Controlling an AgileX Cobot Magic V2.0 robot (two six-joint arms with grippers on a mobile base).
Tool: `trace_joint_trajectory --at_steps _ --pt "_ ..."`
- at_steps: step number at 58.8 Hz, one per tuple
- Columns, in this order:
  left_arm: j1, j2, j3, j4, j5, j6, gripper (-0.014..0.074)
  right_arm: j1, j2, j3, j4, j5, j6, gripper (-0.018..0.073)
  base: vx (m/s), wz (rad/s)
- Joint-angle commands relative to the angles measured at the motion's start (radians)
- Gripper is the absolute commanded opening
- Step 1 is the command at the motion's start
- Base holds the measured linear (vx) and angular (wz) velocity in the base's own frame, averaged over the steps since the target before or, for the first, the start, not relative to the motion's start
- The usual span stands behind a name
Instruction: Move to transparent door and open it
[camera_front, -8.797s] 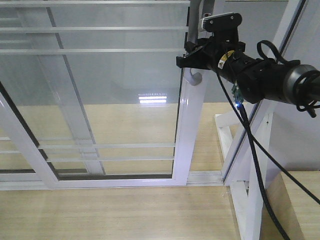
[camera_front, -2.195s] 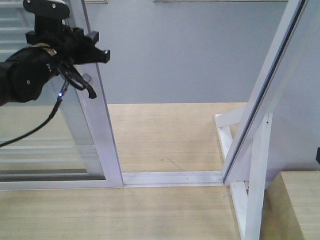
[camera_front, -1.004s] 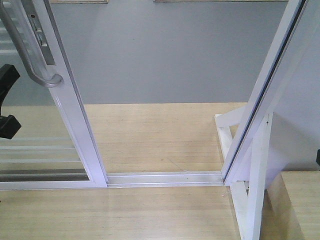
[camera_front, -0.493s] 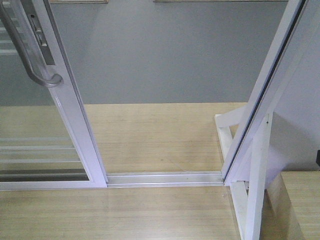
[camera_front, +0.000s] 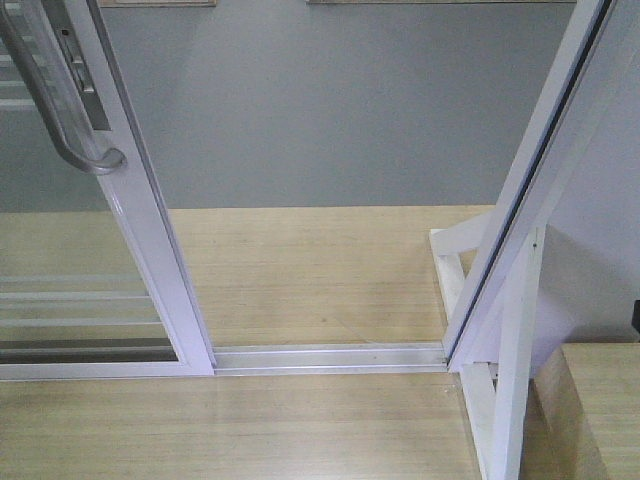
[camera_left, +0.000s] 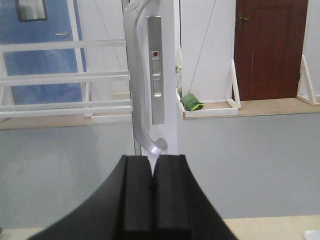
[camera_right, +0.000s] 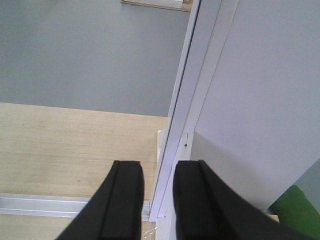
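The transparent door (camera_front: 152, 235) stands at the left of the front view, slid away from the outer frame post (camera_front: 530, 190), so a wide gap lies between them. Its curved grey handle (camera_front: 58, 105) and lock plate show at top left. In the left wrist view the handle (camera_left: 135, 75) and lock plate (camera_left: 156, 70) rise just beyond my left gripper (camera_left: 152, 161), which is shut on nothing and apart from the handle's lower end. My right gripper (camera_right: 159, 167) is open and empty, with the post (camera_right: 200, 95) seen past its gap. A bit of a black gripper shows at the front view's right edge.
A metal floor track (camera_front: 330, 357) runs between door and post on the wooden floor (camera_front: 320, 270). White diagonal braces (camera_front: 505, 400) prop the post at the right. Beyond the door are a grey floor (camera_front: 330, 100), a brown door (camera_left: 270, 47) and a green object (camera_left: 191, 102) on a ledge.
The door has slid far left, away from the post. The black gripper that was at the front view's left edge earlier has left that view. The door has stood still since.
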Motion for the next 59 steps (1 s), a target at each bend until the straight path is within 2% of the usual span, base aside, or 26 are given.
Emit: trace_joint_trajectory --at_steps 1,40,44,51,59 --pt "-0.003 -0.014 0.031 -0.022 -0.044 -0.020 -0.0007 -0.004 0.004 -0.028 -0.013 -0.071 -0.007 0.0260 0.00 0.00" --pt "-0.003 -0.014 0.031 -0.018 -0.033 -0.020 -0.0006 -0.004 -0.003 -0.026 -0.013 -0.067 -0.007 0.0260 0.00 0.00" --pt "-0.003 -0.014 0.031 -0.018 -0.033 -0.020 -0.0006 -0.004 -0.033 -0.009 0.009 -0.071 -0.009 0.0260 0.00 0.00" --pt "-0.003 -0.014 0.031 -0.018 -0.033 -0.020 -0.0006 -0.032 -0.141 0.051 0.031 -0.145 -0.038 0.0183 0.00 0.00" --pt "-0.003 -0.014 0.031 -0.018 -0.033 -0.020 -0.0006 -0.118 -0.294 0.199 0.102 -0.260 -0.045 -0.0016 0.00 0.00"
